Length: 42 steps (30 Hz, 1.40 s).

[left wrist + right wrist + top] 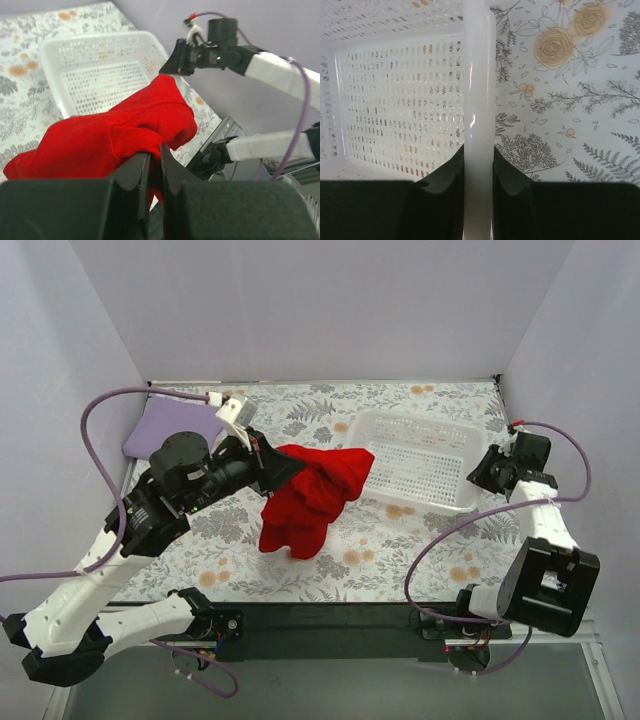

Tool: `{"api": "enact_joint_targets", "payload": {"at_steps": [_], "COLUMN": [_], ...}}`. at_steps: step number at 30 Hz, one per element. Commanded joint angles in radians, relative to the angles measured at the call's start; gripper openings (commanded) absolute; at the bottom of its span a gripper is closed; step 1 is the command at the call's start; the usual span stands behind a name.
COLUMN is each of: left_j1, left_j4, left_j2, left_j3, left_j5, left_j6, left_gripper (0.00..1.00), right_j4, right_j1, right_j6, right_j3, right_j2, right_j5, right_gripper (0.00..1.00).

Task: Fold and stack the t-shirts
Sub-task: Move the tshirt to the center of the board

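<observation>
The bright red t-shirt (pixel 312 492) hangs bunched above the middle of the floral cloth, clear of the near left rim of the white basket (pixel 418 462). My left gripper (pixel 268 466) is shut on the shirt's upper left edge and holds it up; in the left wrist view the red cloth (pixel 115 135) is pinched between my fingers (pixel 172 170). The pale lavender t-shirt (pixel 172 424) lies folded at the far left corner. My right gripper (pixel 480 475) is shut on the basket's right rim (pixel 479 100).
The grey floral-print cloth (pixel 400 540) covers the table. The basket holds nothing that I can see. Grey walls close in the left, right and far sides. Purple cables loop beside both arms.
</observation>
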Motion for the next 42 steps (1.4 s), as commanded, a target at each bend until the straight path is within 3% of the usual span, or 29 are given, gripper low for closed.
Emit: {"api": "enact_joint_targets", "payload": {"at_steps": [1, 7, 16, 25, 29, 31, 32, 34, 35, 36, 38, 40, 42], "left_j1": [-0.002, -0.002, 0.003, 0.070, 0.112, 0.118, 0.121, 0.121, 0.122, 0.122, 0.122, 0.125, 0.127], "left_j4": [0.094, 0.149, 0.258, 0.327, 0.329, 0.335, 0.350, 0.376, 0.383, 0.386, 0.377, 0.354, 0.285], "left_j2": [-0.017, 0.000, 0.136, 0.330, 0.362, 0.355, 0.347, 0.315, 0.304, 0.280, 0.250, 0.185, 0.137], "left_j3": [-0.076, -0.198, -0.284, -0.052, -0.053, -0.131, -0.167, -0.292, -0.329, -0.401, -0.455, -0.500, -0.508], "left_j5": [0.034, 0.036, 0.028, 0.025, 0.092, 0.132, 0.144, 0.157, 0.158, 0.154, 0.126, 0.079, -0.035], "left_j6": [-0.021, -0.021, 0.018, 0.098, 0.094, 0.080, 0.072, 0.048, 0.040, 0.031, 0.019, 0.014, 0.020], "left_gripper": [0.00, 0.00, 0.00, 0.00, 0.00, 0.00, 0.07, 0.31, 0.43, 0.57, 0.65, 0.77, 0.82], "right_j4": [0.137, 0.194, 0.229, 0.273, 0.280, 0.278, 0.278, 0.269, 0.255, 0.234, 0.165, 0.125, 0.074], "right_j1": [-0.057, -0.149, -0.309, -0.349, -0.349, -0.349, -0.349, -0.349, -0.349, -0.349, -0.349, -0.347, -0.349], "right_j6": [0.130, 0.193, 0.259, 0.311, 0.322, 0.313, 0.302, 0.258, 0.235, 0.168, 0.080, -0.053, -0.133], "right_j3": [-0.075, -0.176, -0.221, -0.256, -0.251, -0.248, -0.244, -0.241, -0.238, -0.221, -0.199, -0.172, -0.158], "right_j2": [-0.128, -0.237, -0.213, -0.182, -0.153, -0.136, -0.130, -0.127, -0.127, -0.127, -0.136, -0.162, -0.212], "right_j5": [0.023, -0.006, -0.086, -0.148, -0.199, -0.225, -0.256, -0.300, -0.310, -0.314, -0.319, -0.314, -0.291], "right_gripper": [0.01, 0.01, 0.01, 0.01, 0.01, 0.09, 0.19, 0.32, 0.47, 0.54, 0.76, 0.84, 0.91]}}
